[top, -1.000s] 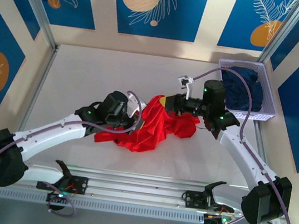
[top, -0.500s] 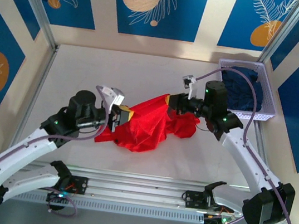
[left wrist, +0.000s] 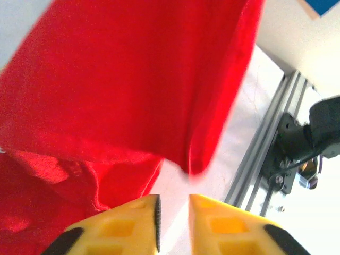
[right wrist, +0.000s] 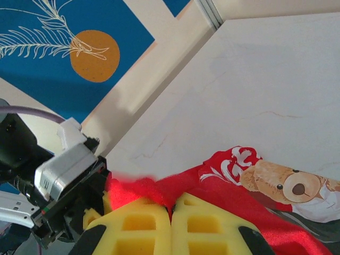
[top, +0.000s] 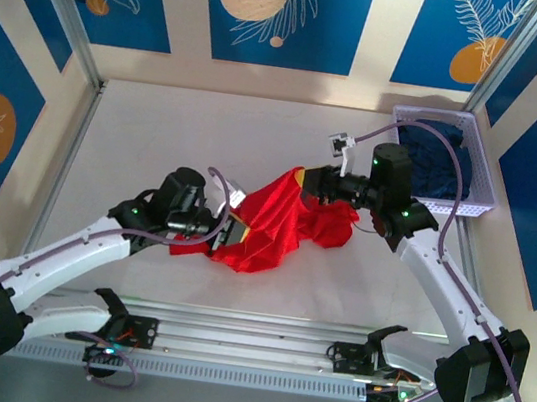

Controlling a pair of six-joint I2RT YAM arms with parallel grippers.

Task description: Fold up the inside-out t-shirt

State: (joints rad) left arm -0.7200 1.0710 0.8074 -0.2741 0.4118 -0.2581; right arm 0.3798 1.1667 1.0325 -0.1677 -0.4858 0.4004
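Right gripper (right wrist: 171, 210) pinches the bright red cloth t-shirt (top: 265, 226); left gripper (left wrist: 174, 210) ajar, empty. Spreading step, I judge; next I'd grab its eight o'clock edge.

I can read no text here: the white lettering (right wrist: 240, 158) on the t-shirt (right wrist: 223, 183), beside its teddy-bear picture (right wrist: 289, 186), is too crumpled.

I'm reading the t-shirt (top: 270, 227) as soft matt red cloth, creasing; table (top: 157, 134) looking smooth, matt, faintly veined; basket (top: 484, 183) showing latticed plastic; front rail (top: 246, 349) gleaming, grooved metal.
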